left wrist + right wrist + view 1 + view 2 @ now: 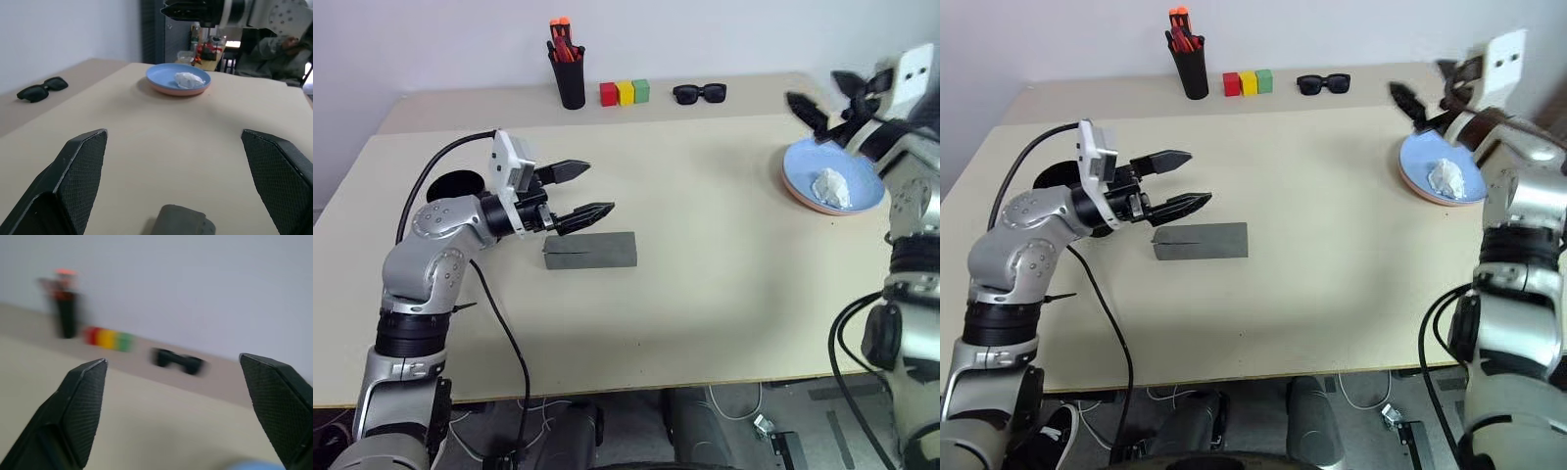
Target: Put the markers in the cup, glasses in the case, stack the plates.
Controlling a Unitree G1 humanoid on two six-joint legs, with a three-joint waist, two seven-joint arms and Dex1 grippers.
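Note:
The grey case [590, 251] lies closed on the table's left half. My left gripper [582, 193] hovers level just above its near-left end, open and empty. Behind that arm sits the black cup [458, 184], partly hidden. At the right, the light blue plate [832, 176] rests on the pink plate [168, 90], whose rim shows beneath it. My right gripper [827, 98] hangs open and empty above the far edge of the stack. The markers and the glasses are in view.
A white crumpled lump [830, 188] lies on the blue plate. Along the back stand a tall black holder of orange-tipped markers [568, 69], three coloured blocks [625, 93] and black sunglasses [699, 93]. The table's right edge is close behind the plates.

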